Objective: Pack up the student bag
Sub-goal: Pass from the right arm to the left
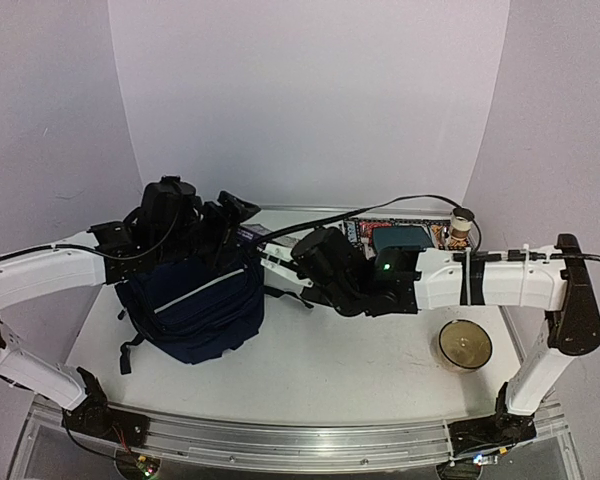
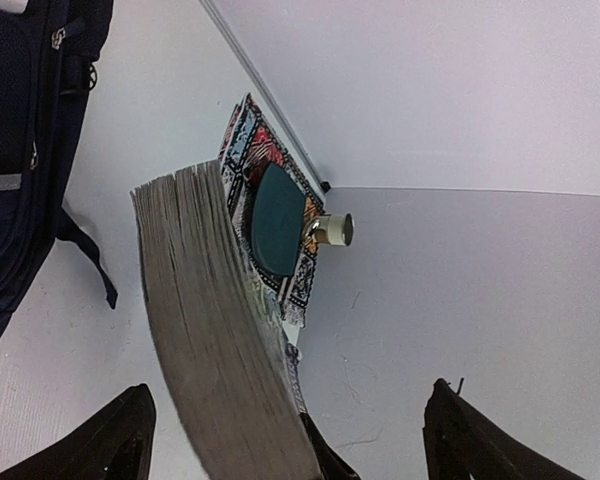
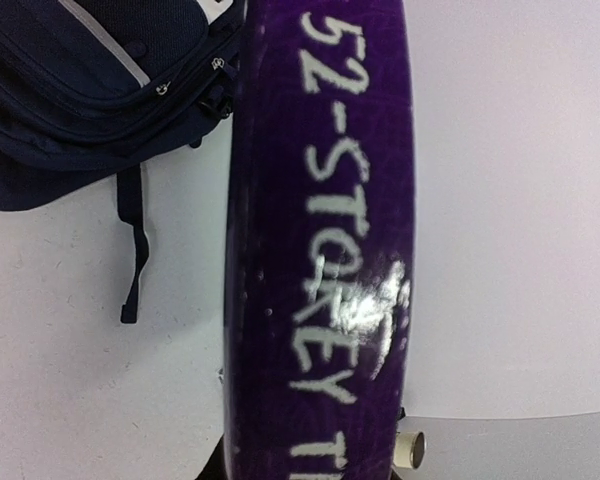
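Observation:
The navy backpack [image 1: 195, 300] with white stripe trim sits left of centre on the table; it also shows in the left wrist view [image 2: 30, 130] and the right wrist view [image 3: 70, 90]. My right gripper [image 1: 308, 256] is shut on a thick book with a purple spine [image 3: 320, 250] lettered in white, held above the table beside the bag's top right. The book's grey page edges [image 2: 220, 340] show in the left wrist view. My left gripper [image 2: 290, 395] hovers over the bag's top, jaws wide open, with the book's edge between its fingers but not gripped.
A patterned mat with a dark teal pouch [image 1: 400, 238] lies at the back right, with a small cork-topped jar [image 1: 463, 222] beside it. A round bowl [image 1: 465, 345] stands at the front right. White walls close in behind.

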### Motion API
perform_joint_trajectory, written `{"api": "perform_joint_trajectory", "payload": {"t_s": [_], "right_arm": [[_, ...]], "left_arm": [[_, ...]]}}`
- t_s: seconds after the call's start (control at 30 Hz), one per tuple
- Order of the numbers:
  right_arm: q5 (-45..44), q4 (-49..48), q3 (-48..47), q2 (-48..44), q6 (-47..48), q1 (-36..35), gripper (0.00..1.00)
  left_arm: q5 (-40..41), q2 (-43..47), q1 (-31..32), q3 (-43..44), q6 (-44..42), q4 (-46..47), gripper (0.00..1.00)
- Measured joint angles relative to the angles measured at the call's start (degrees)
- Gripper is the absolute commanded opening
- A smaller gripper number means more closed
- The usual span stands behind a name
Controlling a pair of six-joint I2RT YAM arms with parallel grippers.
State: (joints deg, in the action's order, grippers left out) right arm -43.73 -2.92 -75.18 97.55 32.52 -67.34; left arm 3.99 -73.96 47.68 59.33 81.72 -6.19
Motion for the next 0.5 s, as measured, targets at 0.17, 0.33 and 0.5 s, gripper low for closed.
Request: {"api": "perform_joint_trajectory", "payload": {"t_s": [0.17, 0.33, 0.5], "right_arm": [[-3.6, -1.78, -0.68, 2.0, 2.7, -2.3, 0.12], [-6.03, -3.13, -0.74, 3.02, 3.61, -3.12, 0.4], [-3.79, -4.24, -0.34, 2.75, 1.55, -3.24, 0.79]], "left_arm": [[-1.38, -2.77, 0.0, -0.21, 1.06, 0.46, 0.56], [-1.47, -2.81, -0.71, -2.58, 2.42, 2.52, 0.15], [-1.89, 0.1, -1.87, -7.17, 3.76, 7.53, 0.0]]}}
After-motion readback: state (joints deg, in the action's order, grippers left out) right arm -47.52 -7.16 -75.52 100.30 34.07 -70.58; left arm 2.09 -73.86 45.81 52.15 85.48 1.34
